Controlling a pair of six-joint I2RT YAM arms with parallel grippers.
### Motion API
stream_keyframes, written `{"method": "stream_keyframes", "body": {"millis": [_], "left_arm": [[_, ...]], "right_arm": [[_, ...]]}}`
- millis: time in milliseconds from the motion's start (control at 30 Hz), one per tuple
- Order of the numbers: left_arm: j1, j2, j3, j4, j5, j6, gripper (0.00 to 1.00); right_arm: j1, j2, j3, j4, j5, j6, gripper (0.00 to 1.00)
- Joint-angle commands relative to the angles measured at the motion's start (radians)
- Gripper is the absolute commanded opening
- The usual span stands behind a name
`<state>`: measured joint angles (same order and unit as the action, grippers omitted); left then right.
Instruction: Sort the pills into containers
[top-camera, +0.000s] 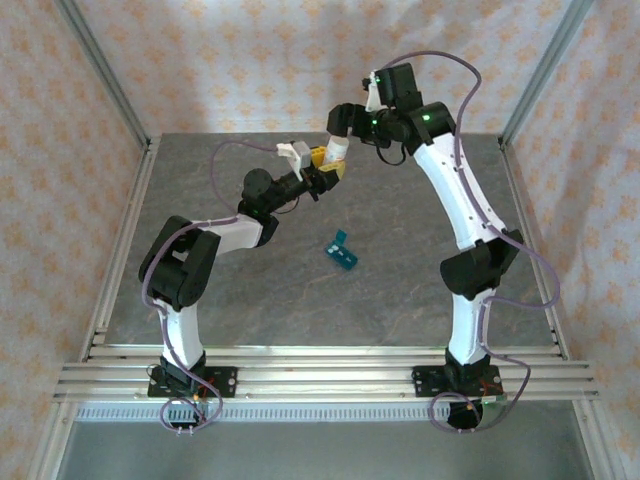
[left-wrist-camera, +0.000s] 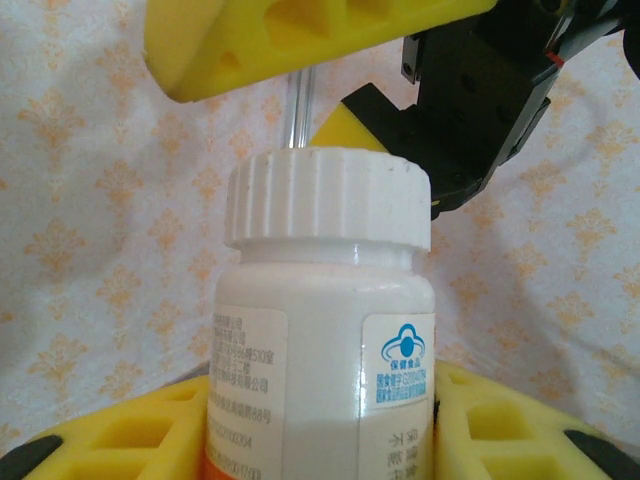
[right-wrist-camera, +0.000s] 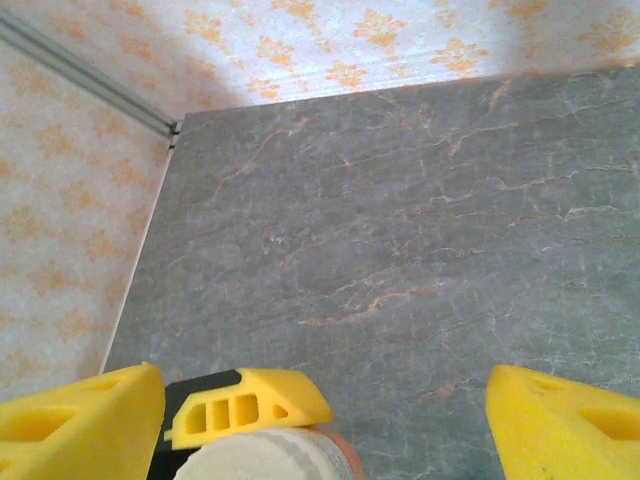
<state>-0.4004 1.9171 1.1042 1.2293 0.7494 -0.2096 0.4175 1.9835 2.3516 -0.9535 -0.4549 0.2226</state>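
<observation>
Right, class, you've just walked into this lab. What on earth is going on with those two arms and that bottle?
The left gripper is shut on a white pill bottle, holding it up off the table. The right gripper hangs at the bottle's ribbed cap, its fingers spread wide on either side and not gripping it. The cap is on the bottle. The teal pill box lies on the table closer to the arm bases, with neither gripper touching it.
</observation>
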Motion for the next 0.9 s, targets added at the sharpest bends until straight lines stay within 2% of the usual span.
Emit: {"method": "stream_keyframes", "body": {"millis": [0,100,233,500,867], "left_arm": [[-0.003,-0.055,-0.004,0.061,0.031,-0.001,0.0],[-0.006,-0.06,-0.006,0.06,0.043,-0.012,0.0],[-0.005,-0.067,-0.011,0.061,0.054,-0.02,0.0],[-0.006,-0.069,-0.018,0.061,0.061,-0.029,0.0],[-0.005,-0.07,-0.019,0.061,0.061,-0.036,0.0]], "right_arm": [[-0.012,-0.063,-0.015,-0.025,-0.129,-0.152,0.82],[-0.021,-0.089,-0.058,-0.032,-0.2,-0.245,0.8],[-0.032,-0.101,-0.081,-0.055,-0.22,-0.297,0.79],[-0.037,-0.088,-0.08,-0.066,-0.259,-0.294,0.75],[-0.037,-0.063,-0.058,-0.065,-0.292,-0.277,0.61]]}}
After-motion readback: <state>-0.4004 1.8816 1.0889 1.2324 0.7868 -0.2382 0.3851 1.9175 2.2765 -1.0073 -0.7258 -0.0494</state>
